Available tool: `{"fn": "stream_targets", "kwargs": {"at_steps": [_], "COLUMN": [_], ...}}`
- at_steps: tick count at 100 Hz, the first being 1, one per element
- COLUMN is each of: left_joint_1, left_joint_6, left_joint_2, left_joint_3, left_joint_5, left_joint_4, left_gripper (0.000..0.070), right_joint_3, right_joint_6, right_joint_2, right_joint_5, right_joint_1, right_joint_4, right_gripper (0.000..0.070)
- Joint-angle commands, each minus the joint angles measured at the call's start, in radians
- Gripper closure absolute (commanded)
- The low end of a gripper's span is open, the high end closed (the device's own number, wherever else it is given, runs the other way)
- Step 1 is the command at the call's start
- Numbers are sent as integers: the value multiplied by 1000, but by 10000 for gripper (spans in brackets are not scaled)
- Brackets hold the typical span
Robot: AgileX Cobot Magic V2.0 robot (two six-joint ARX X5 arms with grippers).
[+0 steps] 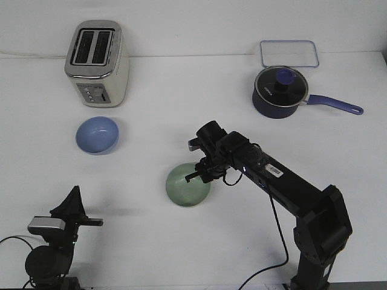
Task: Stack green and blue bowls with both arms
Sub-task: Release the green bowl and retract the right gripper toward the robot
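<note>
The pale green bowl (pixel 186 187) sits on the white table near the middle. My right gripper (pixel 201 171) is down at the bowl's far right rim, and one finger (pixel 193 176) reaches over the rim. The wrist hides how the jaws stand on the rim. The light blue bowl (pixel 97 134) sits upright at the left, in front of the toaster and apart from both grippers. My left gripper (pixel 73 198) is raised at the front left, folded back, its fingers meeting in a point, holding nothing.
A silver toaster (pixel 97 63) stands at the back left. A dark navy lidded saucepan (pixel 279 92) with a long handle sits at the back right, with a clear rectangular lid (pixel 289 53) behind it. A black cable trails from the right arm's base.
</note>
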Motion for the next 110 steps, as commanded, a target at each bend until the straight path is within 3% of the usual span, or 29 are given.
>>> {"fn": "stream_targets", "kwargs": {"at_steps": [1,20,25,37,43,81,110], "left_joint_1": [-1,-1,-1,-1,-1,-1,-1], "left_joint_6": [5,5,5,5,5,5,5], "left_joint_2": [-1,-1,-1,-1,-1,-1,-1], "left_joint_3": [-19,-19,-19,-19,-19,-19,-19], "left_joint_5": [1,1,1,1,1,1,1], "left_joint_4": [10,10,10,10,10,10,10], "left_gripper": [689,689,689,689,689,689,689], "right_joint_3": [8,-4,-4,-4,-3,11,11], "right_joint_6": [-2,-2,-1,3,5,0,-74], "right_joint_2": [27,27,27,27,27,-63,-301], "right_joint_5": [5,3,-2,-5,-5,-13,29], "right_joint_1": [8,8,8,8,8,-27,-208], "right_joint_4": [7,4,4,5,5,-6,-54], "right_gripper": [700,665,593,337,281,276,276]}}
